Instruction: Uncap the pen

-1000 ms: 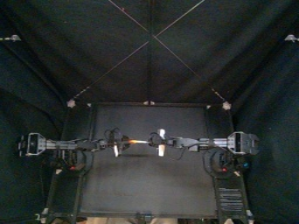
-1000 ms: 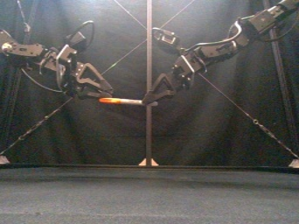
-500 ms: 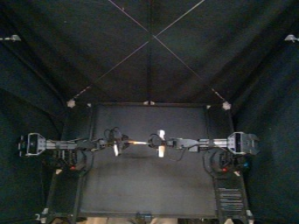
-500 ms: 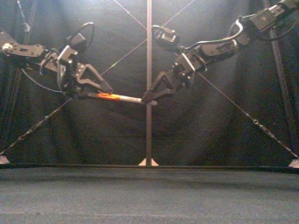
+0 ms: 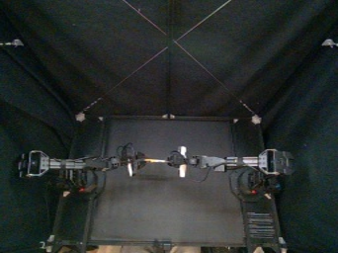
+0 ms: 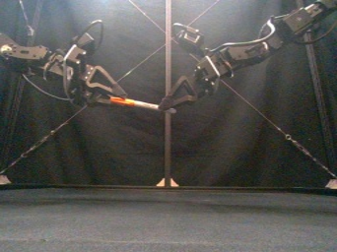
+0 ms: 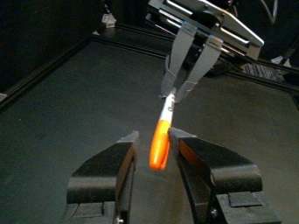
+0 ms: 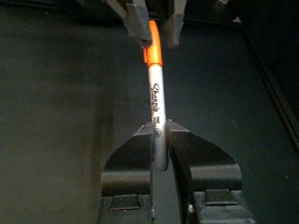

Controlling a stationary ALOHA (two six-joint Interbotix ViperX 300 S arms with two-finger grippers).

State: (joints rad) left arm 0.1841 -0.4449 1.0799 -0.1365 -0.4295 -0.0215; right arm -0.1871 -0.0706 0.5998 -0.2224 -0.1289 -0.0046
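High above the table (image 5: pixel 169 212), near the middle of the booth, a pen (image 6: pixel 136 102) hangs in the air between the two arms, well clear of the surface. The left gripper (image 6: pixel 106 96) comes in from the left side and the right gripper (image 6: pixel 168 103) from the right, and they meet nose to nose with the pen stretched between them.

The pen has an orange cap (image 7: pixel 160 147) and a white barrel (image 8: pixel 156 96) with dark lettering along it. The cap sits on the barrel, with no gap showing between the two parts. From the front the pen is tilted, the orange end a little higher toward the left and the white end lower toward the right.

The left gripper's jaws are drawn in close on the orange cap, one on each side of it and pressing against it. The right gripper's jaws are closed down tight on the far end of the white barrel, so that only a thin slit is left between them where the barrel passes through. A stretch of bare barrel and the inner end of the cap show between the two grippers, which are near each other but not touching.
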